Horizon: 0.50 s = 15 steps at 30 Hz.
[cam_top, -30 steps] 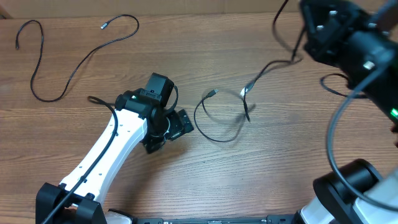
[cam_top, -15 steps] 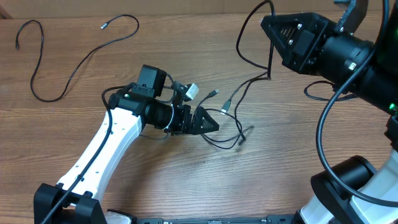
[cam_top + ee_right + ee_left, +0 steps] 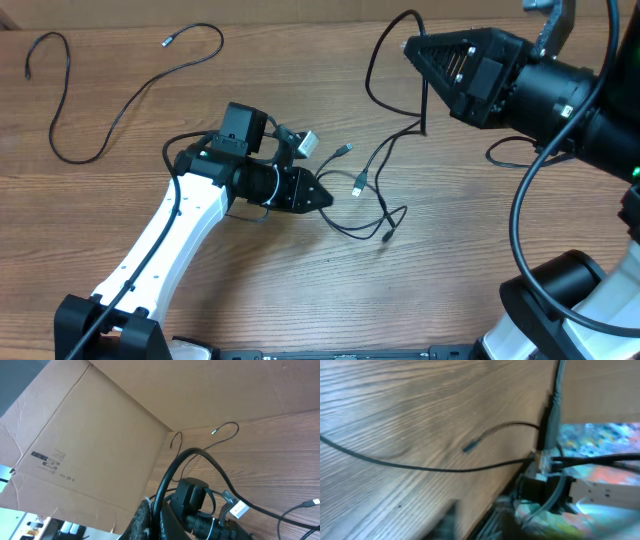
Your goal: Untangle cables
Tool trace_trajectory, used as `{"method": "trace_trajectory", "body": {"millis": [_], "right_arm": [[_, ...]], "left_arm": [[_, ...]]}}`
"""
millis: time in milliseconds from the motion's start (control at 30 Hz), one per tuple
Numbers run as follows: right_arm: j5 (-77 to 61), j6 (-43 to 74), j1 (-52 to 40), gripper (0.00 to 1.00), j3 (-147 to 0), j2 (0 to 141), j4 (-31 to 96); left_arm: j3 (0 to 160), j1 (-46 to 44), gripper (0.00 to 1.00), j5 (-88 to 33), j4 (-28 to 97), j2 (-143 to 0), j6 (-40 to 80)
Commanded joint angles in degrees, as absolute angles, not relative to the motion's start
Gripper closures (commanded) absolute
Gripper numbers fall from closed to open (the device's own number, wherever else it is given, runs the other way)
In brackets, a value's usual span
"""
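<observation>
The tangled cables lie mid-table as a loose black loop with small plug tips. One strand rises from this tangle to my right gripper, which is raised at the back right and shut on it. In the right wrist view that cable arcs up from between the shut fingers of the right gripper. My left gripper is held above the table, its fingers drawn to a point against the loop's left side. Whether it pinches the strand is hidden. The left wrist view is blurred and shows a cable crossing the wood.
Another black cable lies apart at the back left, its plug near the far edge. A cardboard wall stands behind the table. The right arm's own thick wires hang at the right.
The left arm swung right to the loop and its fingers drew together there. The right gripper moved left with its lifted strand, and the tangle shifted and spread.
</observation>
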<state>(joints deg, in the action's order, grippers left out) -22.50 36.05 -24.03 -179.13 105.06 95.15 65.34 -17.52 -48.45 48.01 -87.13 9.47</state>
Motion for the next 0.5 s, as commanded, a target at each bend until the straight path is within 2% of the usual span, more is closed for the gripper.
{"method": "trace_trajectory", "body": {"millis": [0,100,167,267,467], "right_arm": [[-19.8,36.2,-23.9,0.96,-179.6,104.3,94.6],[-11.0,36.2,-23.9,0.96,-179.6,104.3,95.8],[0.2,36.4,-23.9,0.96,-179.5,104.3,97.1],[9.9,36.3,-23.9,0.96,-179.1,104.3,97.0],[22.5,38.9,-23.8,0.96,-178.8,104.3,97.0]], "left_arm": [[65.4,-17.6,0.96,-37.6,49.3,-86.9,16.2],[65.4,-17.6,0.96,-20.7,54.2,-86.9,30.2],[65.4,-17.6,0.96,-8.4,59.1,-86.9,37.9],[65.4,-17.5,0.96,1.7,64.2,-86.9,44.5],[65.4,-16.7,0.96,8.0,67.4,-86.9,46.9]]}}
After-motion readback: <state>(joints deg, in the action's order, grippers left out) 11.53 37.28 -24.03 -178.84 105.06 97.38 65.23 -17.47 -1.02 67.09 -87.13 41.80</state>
